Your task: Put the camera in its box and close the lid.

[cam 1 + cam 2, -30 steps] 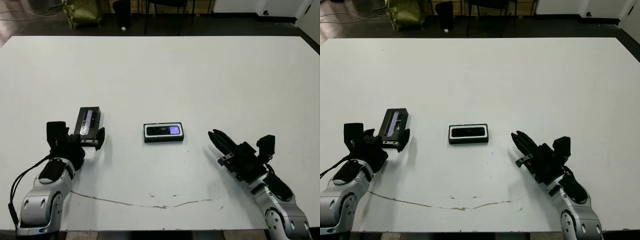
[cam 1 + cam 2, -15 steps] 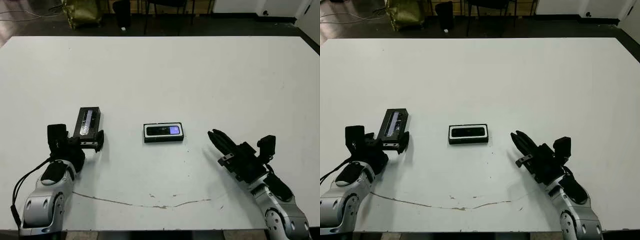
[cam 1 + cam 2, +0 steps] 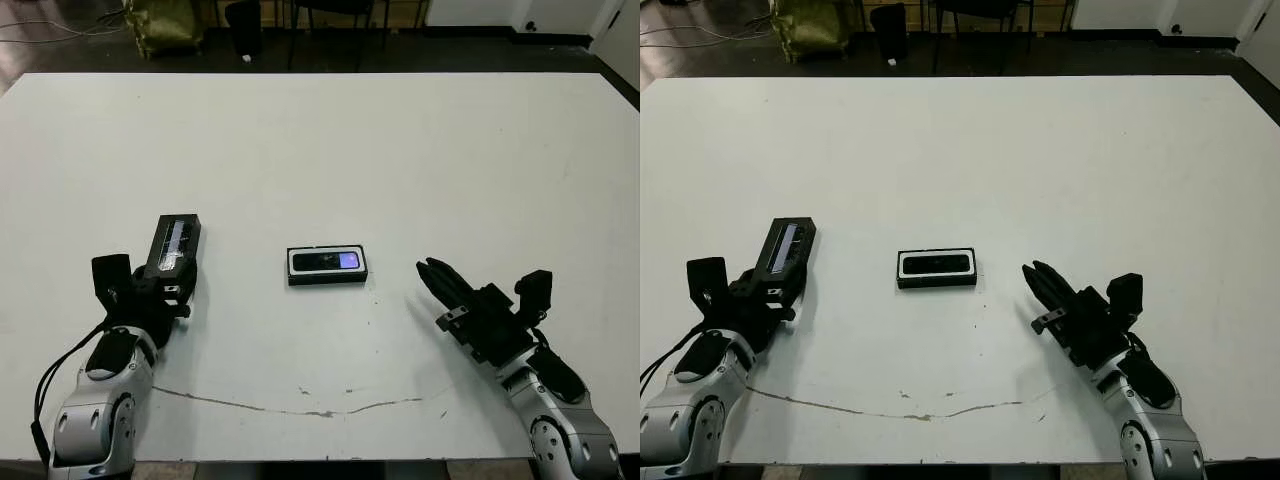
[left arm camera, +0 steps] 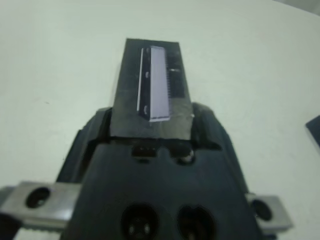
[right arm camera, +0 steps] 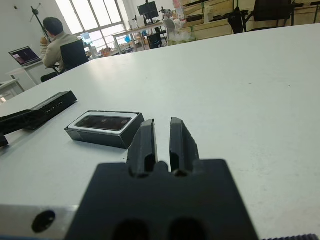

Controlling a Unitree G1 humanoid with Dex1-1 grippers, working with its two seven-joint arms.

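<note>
on the table's left side my left gripper (image 3: pixel 165 290) now clamps the lid's (image 3: pixel 172 246) near end, while the camera (image 3: pixel 330 261) stays boxed and my right gripper (image 3: pixel 432 272) rests closed.

Open-plan office or laboratory workspace. Upper part of the right wrist view: large windows (image 5: pixel 95 15), rows of desks (image 5: pixel 135 37), a monitor (image 5: pixel 148 8), and a seated person (image 5: pixel 57 37) facing a laptop (image 5: pixel 22 55). Foreground: a broad white table (image 3: pixel 400 150).
</note>
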